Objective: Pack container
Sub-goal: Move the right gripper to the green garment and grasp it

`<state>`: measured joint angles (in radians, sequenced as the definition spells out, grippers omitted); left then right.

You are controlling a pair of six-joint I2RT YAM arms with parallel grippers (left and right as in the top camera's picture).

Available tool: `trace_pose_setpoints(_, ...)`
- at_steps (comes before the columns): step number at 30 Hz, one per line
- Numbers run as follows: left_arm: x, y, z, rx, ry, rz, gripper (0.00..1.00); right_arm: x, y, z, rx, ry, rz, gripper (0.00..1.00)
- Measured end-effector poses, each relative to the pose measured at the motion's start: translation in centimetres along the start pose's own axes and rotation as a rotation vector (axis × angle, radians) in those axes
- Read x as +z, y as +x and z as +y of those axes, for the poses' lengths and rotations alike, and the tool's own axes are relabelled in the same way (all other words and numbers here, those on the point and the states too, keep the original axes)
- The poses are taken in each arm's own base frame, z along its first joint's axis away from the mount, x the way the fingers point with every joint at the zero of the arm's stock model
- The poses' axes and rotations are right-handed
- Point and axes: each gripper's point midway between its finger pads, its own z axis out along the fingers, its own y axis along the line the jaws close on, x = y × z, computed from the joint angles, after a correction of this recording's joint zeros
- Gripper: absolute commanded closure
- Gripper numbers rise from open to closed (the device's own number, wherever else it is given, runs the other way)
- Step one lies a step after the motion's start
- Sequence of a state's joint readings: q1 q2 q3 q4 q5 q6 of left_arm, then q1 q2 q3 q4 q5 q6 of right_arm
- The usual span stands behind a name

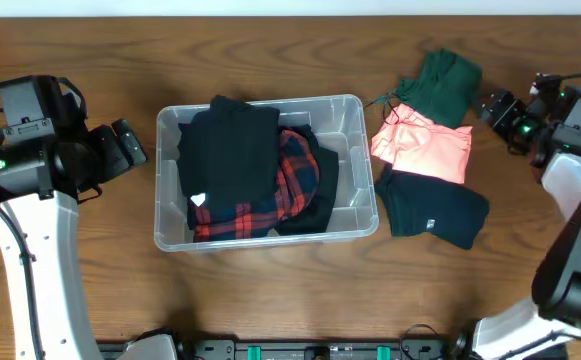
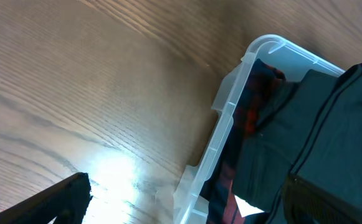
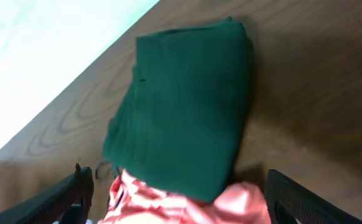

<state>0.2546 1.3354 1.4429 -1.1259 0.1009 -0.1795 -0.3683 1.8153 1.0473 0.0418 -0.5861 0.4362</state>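
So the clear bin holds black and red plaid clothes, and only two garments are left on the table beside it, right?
Three lie beside the container, not two: a green garment, a pink garment and a dark garment, as the overhead view shows. The rest holds.

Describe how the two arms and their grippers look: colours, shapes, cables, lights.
Both arms have rounded white shells on the long links and boxy black joint housings. The left arm carries a thin black cable along its white link and a small green light; the right arm shows green lights too. The left gripper and right gripper are black, with dark, blunt fingers.
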Motion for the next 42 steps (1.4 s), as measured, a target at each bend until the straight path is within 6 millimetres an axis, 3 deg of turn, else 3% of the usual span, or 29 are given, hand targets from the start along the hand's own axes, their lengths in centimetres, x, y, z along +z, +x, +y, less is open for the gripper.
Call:
trace_pose_setpoints(6,0.0,0.0,0.0,0.0,0.0,-0.001,0.02,2.9,0.6,-2.1,0.064,-0.02,-0.007,0.18)
trace_pose_setpoints(13,0.0,0.0,0.0,0.0,0.0,0.0,0.02,4.9,1.3,-3.9,0.218,-0.024,-0.012,0.24)
trace_pose_setpoints(23,0.0,0.0,0.0,0.0,0.0,0.0,0.02,6.5,2.3,-3.2,0.425,0.014,-0.019,0.2)
trace_pose_setpoints(32,0.0,0.0,0.0,0.0,0.0,0.0,0.02,7.0,2.6,-3.0,0.423,0.04,-0.035,0.26)
trace_pose_setpoints(42,0.0,0.0,0.0,0.0,0.0,0.0,0.02,7.9,2.9,-2.7,0.237,-0.005,-0.01,0.28)
